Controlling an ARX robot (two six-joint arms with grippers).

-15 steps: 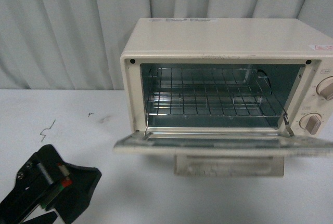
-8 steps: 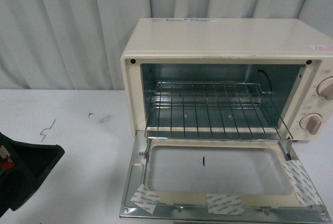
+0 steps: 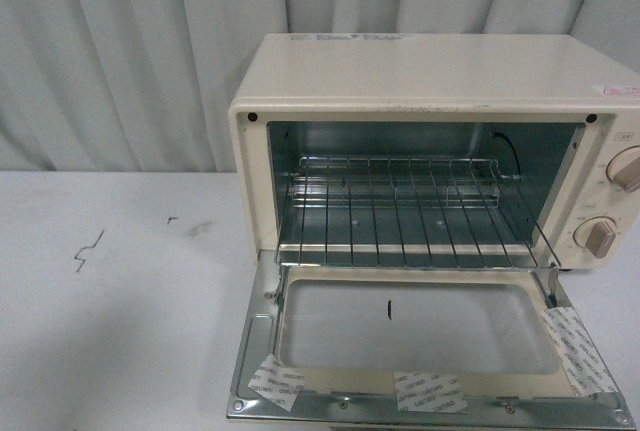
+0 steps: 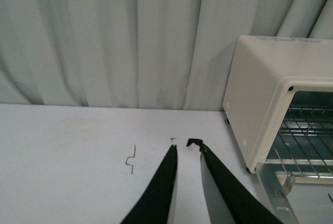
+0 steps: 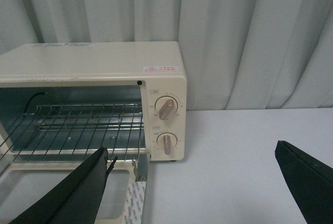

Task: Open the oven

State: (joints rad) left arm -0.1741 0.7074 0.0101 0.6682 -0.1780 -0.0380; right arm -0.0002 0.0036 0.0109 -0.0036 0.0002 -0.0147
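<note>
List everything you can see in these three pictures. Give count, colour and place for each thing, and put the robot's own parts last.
oven: one, cream-white, on the table, right of centre
door: one, glass in a metal frame, folded down in front of the oven
wire rack: one, silver, inside the oven
knobs: two, beige, one above the other on the oven's right panel
tape strips: three, white, along the door's outer edge
warning sticker: one, white and red, on the oven top
pen marks: a few, dark, on the table left of the oven
table: one, white
curtain: one, grey-white, behind
left gripper: one, black, jaws slightly apart, left of the oven
right gripper: one, black, jaws wide apart, near the oven's right side
</note>
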